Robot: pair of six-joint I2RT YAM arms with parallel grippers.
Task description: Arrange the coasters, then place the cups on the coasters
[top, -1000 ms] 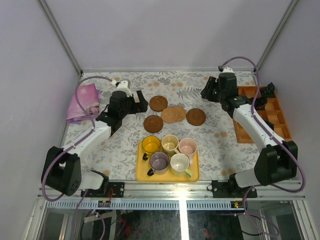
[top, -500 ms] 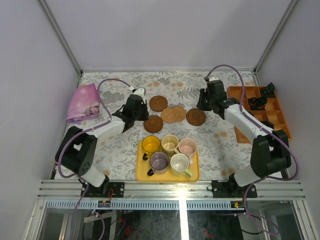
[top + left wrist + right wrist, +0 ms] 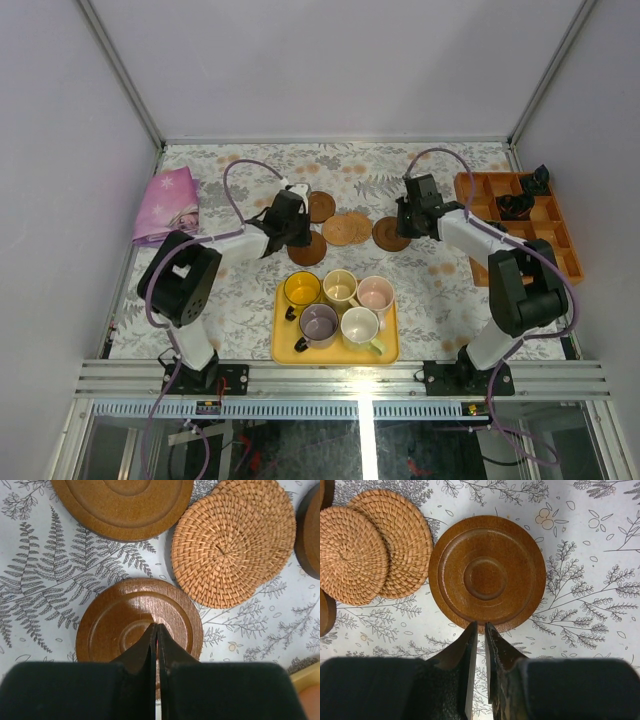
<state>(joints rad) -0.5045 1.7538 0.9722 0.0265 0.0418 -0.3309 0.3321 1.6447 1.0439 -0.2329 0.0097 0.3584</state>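
Both my arms have swung in to the coasters (image 3: 345,228). My left tool (image 3: 156,627) is pressed together over one brown coaster (image 3: 120,617). My right tool (image 3: 479,625), a thin gap left, sits at another brown coaster's (image 3: 487,575) edge. Three brown and two woven ones lie on the worktop (image 3: 440,290). Five cups (image 3: 340,288) sit in the tray (image 3: 283,352).

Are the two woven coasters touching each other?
Touching. The right wrist view shows one woven coaster lying partly over the second woven coaster, with no gap.
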